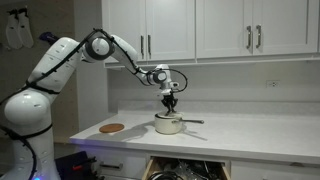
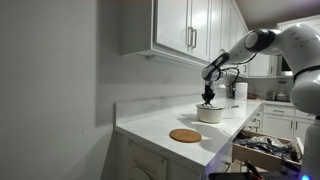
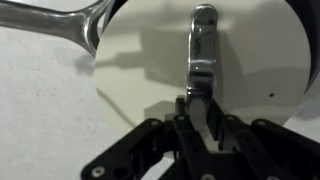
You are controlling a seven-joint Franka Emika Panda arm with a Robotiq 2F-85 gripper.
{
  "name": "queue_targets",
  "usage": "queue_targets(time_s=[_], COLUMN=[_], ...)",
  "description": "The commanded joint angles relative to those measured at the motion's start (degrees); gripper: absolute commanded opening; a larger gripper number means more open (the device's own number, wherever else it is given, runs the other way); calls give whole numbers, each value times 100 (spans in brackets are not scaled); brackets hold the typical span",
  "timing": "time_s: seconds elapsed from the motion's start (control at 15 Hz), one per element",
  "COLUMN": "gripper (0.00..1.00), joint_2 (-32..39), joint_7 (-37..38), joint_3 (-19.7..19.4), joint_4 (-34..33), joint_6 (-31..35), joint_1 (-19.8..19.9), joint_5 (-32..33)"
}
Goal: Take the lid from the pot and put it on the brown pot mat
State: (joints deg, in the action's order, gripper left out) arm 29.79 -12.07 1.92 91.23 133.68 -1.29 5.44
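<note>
The cream-white pot (image 1: 168,125) stands on the white counter, its long metal handle (image 3: 50,22) pointing away; it also shows in the other exterior view (image 2: 209,114). The pale lid (image 3: 140,70) fills the wrist view and has a shiny metal grip (image 3: 202,45) on top. My gripper (image 3: 200,105) is straight above the pot, its fingers shut on that grip; it shows in both exterior views (image 1: 170,102) (image 2: 208,98). The lid sits on the pot or barely above it; I cannot tell which. The brown pot mat (image 1: 112,128) (image 2: 185,135) lies flat on the counter, apart from the pot.
White upper cabinets (image 1: 200,25) hang above the counter. A drawer (image 1: 185,170) (image 2: 265,150) with utensils stands open under the counter below the pot. A pale object (image 2: 240,90) stands at the counter's far end.
</note>
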Motion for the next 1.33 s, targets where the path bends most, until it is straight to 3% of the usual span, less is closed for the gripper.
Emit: queue_targets(time_s=[0.0, 0.67, 1.27], gripper=[6, 6, 6], joint_2=[-163, -1239, -1927], joint_7=[91, -16, -80], joint_3=[-14, -17, 315], joint_4=[-82, 431, 1273], joint_6=[-397, -1093, -1114], joint_1=[16, 128, -266], joint_5=[-8, -42, 111])
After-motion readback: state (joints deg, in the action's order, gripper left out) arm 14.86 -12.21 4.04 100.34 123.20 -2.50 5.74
